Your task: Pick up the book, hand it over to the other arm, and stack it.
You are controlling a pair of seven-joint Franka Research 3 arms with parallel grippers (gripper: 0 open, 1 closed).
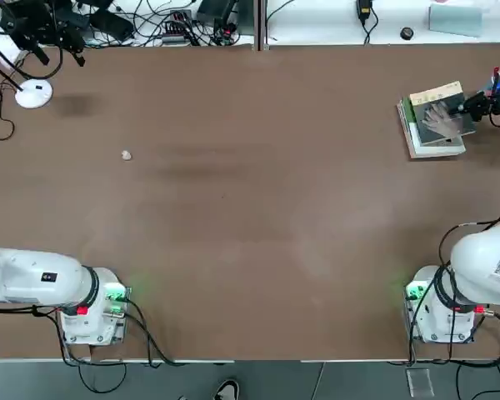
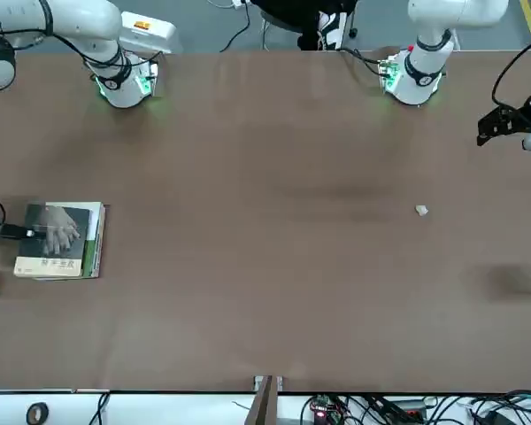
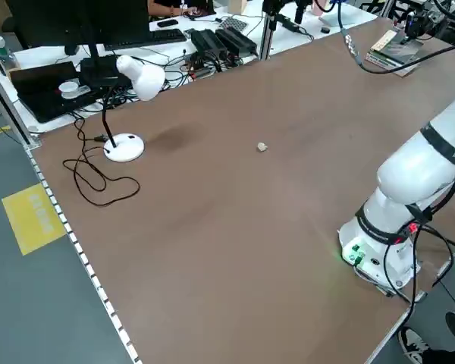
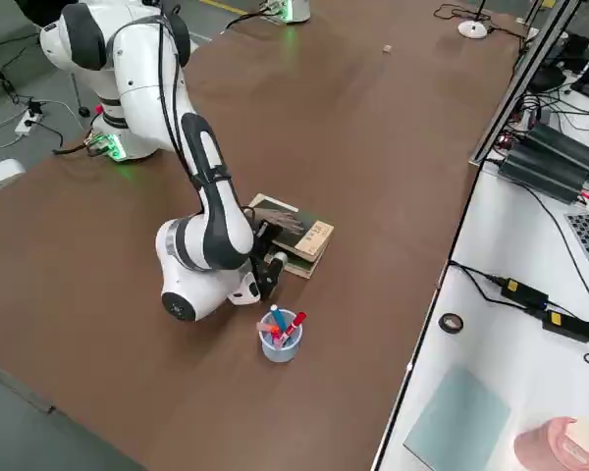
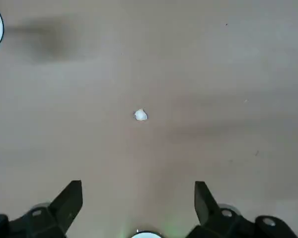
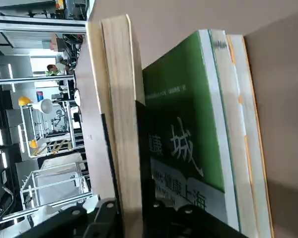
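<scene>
Jaws of right gripper [image 1: 473,103] clamped on the book's [image 1: 440,117] edge, atop the green-and-white book [image 6: 188,134] at the table's [image 1: 250,208] far right. Best lifted level, slowly. Left gripper [image 5: 138,201] parked, spread wide.

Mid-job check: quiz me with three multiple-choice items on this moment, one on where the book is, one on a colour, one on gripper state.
1. Where is the book?
A. On top of a stack of books at the table's far right
B. Beside the white desk lamp
C. In the left gripper

2. What colour is the cover of the book directly under it?
A. Red
B. Green and white
C. Black

3. How does the right gripper stand?
A. Wide open above the table's middle
B. Shut on the book's edge
C. Parked at its base

Answers: 1 A, the top view shows it on the stack; 2 B, the right wrist view shows the green-and-white book; 3 B, its fingers clamp the book's edge.
</scene>
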